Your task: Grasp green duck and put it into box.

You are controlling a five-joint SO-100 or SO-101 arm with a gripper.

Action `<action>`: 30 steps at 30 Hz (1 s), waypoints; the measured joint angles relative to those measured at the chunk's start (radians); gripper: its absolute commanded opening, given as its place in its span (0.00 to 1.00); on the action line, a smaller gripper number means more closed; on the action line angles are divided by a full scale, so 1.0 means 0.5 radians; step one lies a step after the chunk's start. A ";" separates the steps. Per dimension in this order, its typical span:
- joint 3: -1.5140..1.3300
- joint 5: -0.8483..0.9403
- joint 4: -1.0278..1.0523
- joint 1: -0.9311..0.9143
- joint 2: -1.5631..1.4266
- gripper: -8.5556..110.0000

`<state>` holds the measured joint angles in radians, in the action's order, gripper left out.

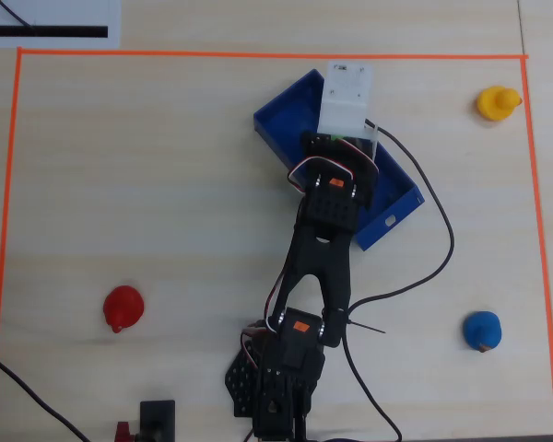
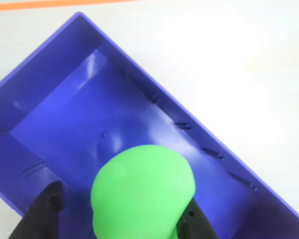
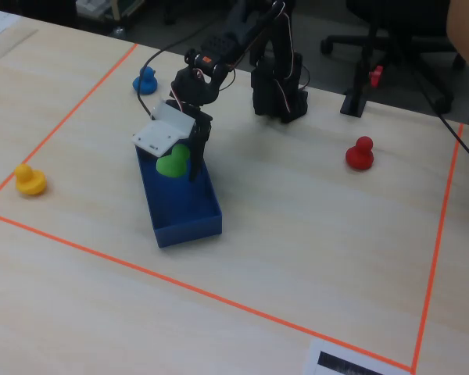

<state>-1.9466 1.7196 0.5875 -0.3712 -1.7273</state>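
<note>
Gripper opening around green duck: wrist view shows black fingers on both sides of the duck's body, left and right, the left one clear of it. Duck fills lower centre of that view, beak not visible. In fixed view the gripper hangs over the box w/ the duck between the fingers, above the box's far half; can't tell whether the duck touches the floor or is just above it. White camera block on wrist covers most of the gripper in overhead view; only a sliver of green shows under it.

Box in wrist view: blue, open top, low walls, bare floor, lying diagonal. Overhead: box sits diagonal, upper centre of the taped area, arm reaching over it from the base at the bottom edge.

Other ducks on table, all well apart from box: yellow duck top right in overhead, blue duck lower right, red duck lower left. Orange tape frames the work area. Black cable loops right of the arm.
</note>
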 measured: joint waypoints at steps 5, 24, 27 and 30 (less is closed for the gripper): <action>0.000 0.000 0.080 0.000 -0.025 0.39; -0.083 -0.313 0.666 0.206 -0.859 0.10; -0.334 -0.341 0.945 0.319 -1.197 0.07; -0.706 -0.252 1.083 0.417 -1.565 0.07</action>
<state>-2.2994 1.5938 1.1290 -0.1626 -2.5096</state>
